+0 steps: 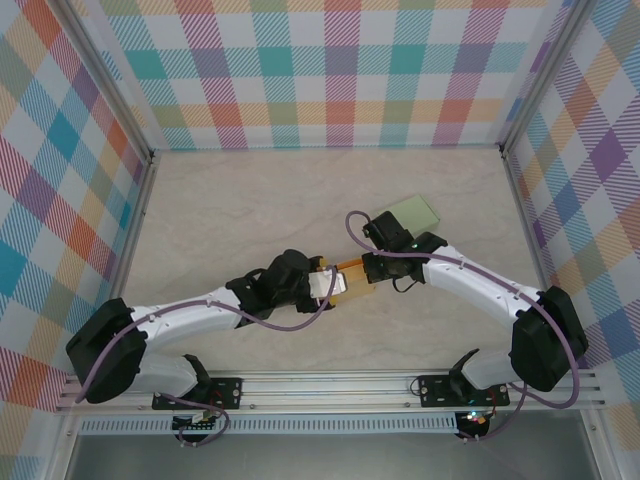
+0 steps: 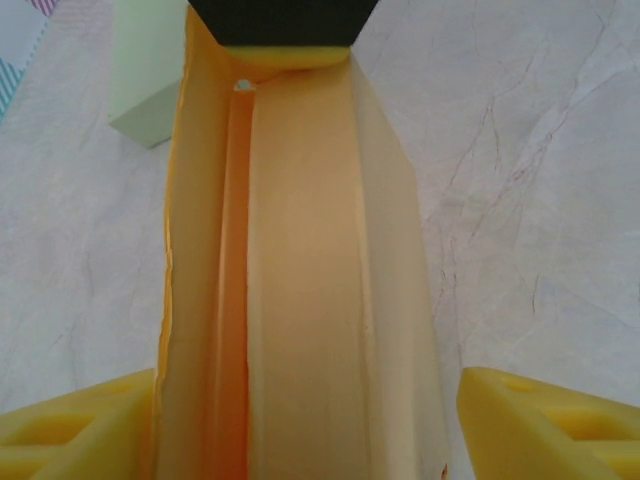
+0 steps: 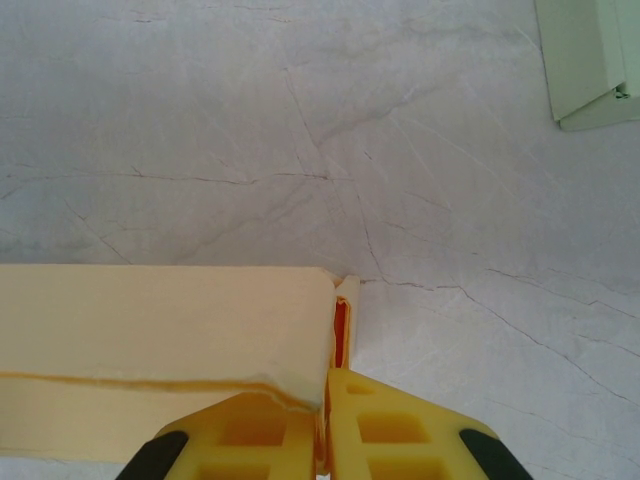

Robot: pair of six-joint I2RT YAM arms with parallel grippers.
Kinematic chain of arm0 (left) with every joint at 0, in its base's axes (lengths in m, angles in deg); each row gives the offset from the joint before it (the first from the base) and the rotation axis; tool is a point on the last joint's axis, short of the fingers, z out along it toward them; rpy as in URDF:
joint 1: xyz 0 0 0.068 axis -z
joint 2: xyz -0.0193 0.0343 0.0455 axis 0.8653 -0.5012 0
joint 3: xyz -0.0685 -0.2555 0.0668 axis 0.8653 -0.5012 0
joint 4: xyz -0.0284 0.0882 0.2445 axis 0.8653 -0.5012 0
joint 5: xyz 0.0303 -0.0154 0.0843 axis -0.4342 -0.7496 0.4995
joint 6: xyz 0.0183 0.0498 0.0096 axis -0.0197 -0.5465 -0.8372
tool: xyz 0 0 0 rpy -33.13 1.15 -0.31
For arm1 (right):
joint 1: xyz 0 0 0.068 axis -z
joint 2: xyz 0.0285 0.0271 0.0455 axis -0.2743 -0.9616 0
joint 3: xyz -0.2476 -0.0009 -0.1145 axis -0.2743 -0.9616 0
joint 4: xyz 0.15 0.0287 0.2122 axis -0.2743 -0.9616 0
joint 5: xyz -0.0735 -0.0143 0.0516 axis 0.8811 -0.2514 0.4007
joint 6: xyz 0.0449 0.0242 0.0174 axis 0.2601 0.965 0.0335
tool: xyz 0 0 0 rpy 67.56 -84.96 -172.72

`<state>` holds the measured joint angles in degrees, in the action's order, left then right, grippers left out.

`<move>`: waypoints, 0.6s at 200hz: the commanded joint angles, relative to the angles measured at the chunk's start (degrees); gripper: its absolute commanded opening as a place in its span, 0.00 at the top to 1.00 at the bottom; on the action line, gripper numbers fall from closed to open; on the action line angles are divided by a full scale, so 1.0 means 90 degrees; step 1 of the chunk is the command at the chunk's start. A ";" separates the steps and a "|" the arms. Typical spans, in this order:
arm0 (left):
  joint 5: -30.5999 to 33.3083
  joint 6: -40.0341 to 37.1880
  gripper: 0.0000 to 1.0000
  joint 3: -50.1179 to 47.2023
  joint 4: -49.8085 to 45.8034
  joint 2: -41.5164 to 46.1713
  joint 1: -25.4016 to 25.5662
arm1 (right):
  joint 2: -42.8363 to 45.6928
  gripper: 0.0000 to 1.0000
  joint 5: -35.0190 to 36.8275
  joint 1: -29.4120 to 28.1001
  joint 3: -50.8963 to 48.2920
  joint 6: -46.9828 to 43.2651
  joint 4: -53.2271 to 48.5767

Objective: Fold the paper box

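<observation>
Holding a yellow paper box (image 1: pixel 347 279) between them at the middle of the marble-patterned table (image 1: pixel 250 200), the two arms meet over the work; the right gripper (image 3: pixel 322 415) is pressed together on a thin flap at the box's end, its yellow fingers (image 3: pixel 390 425) nearly touching, while the left gripper (image 2: pixel 305 420) stands spread, its fingertips (image 2: pixel 545 415) on either side of the box body with a gap showing on the right, so whether it grips yet cannot be told. Seen from the left wrist, the box looks flattened and long, with creases running down its length and one side wall raised; by this reading the folding is only partly done, with walls and end flaps left to set. A pale green box (image 1: pixel 408 214) lies flat just beyond, apart from the work.
</observation>
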<state>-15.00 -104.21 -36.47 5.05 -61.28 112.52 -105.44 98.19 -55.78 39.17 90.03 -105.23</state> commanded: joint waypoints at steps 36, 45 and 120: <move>0.0321 0.0046 0.51 0.0335 -0.0349 -0.0309 0.0103 | -0.0068 0.86 -0.0496 -0.0073 -0.0126 -0.0034 -0.0074; 0.0364 0.0065 0.51 0.0383 -0.0410 -0.0356 0.0103 | -0.0020 0.84 -0.0507 -0.0073 -0.0129 -0.0023 -0.0089; 0.0414 0.0167 0.63 0.0572 -0.0613 -0.0609 0.0103 | 0.0708 0.53 -0.0097 -0.0073 -0.0054 0.0021 -0.0475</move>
<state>-11.16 -103.62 -32.54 2.58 -65.28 112.82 -101.77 96.44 -56.04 38.71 89.88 -107.18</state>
